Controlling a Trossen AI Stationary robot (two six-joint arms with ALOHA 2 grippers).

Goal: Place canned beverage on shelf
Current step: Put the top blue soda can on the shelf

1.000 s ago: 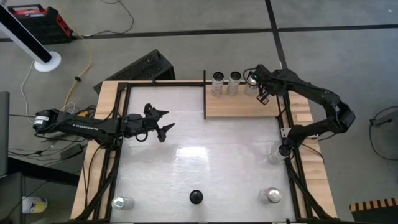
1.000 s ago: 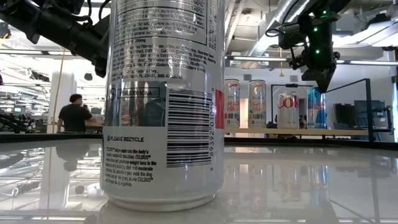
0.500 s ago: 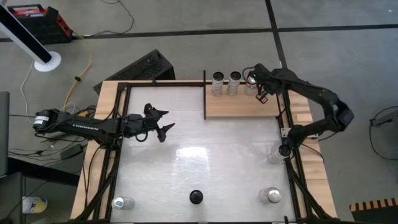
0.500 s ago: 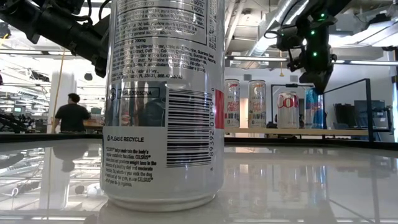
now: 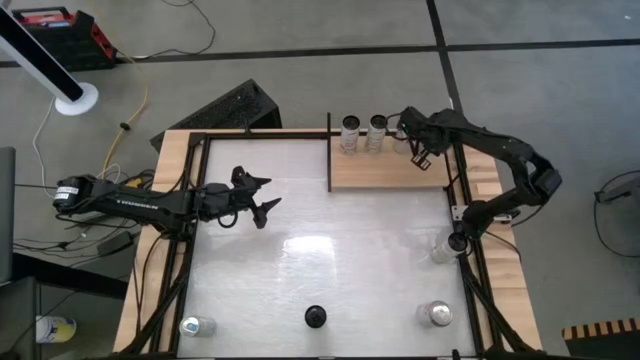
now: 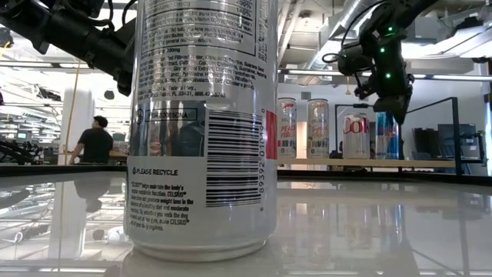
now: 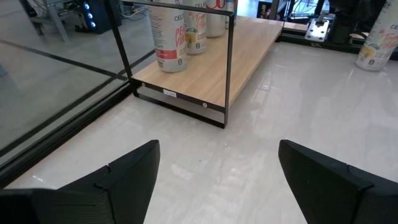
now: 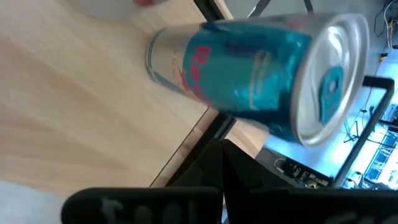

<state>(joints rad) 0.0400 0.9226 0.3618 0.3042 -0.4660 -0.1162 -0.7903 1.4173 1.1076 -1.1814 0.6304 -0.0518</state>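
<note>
The teal can [image 8: 249,74] stands on the shelf [image 5: 385,168], just ahead of the right gripper [image 5: 419,155], whose jaws are shut and hold nothing; the can is free of them. Its side carries red lettering too blurred to read, and its silver lid with a teal tab faces the right wrist camera. In the low view the same teal can [image 6: 387,135] stands upright, long axis vertical, at the end of a row, with the right gripper hanging in front of it and about level with its top. Beside it in that row are a white can [image 6: 356,135] with red script that cannot be made out and two pale cans [image 6: 318,128] with reddish print. From the left wrist view, one of these pale cans [image 7: 170,37] shows red letters reading "PE" over "VIB", and a yellow-marked can [image 7: 375,46] stands on the white tabletop [image 5: 320,250] well beyond the jaws. The left gripper [image 5: 262,197] hovers over the tabletop, well apart from the shelf, its jaws spread wide and empty. Close to the low camera stands a big silver can [image 6: 201,123] with a barcode, the words "PLEASE RECYCLE" and fine print. Behind the table, a person [image 6: 95,141] in a dark top shows in the room.
</note>
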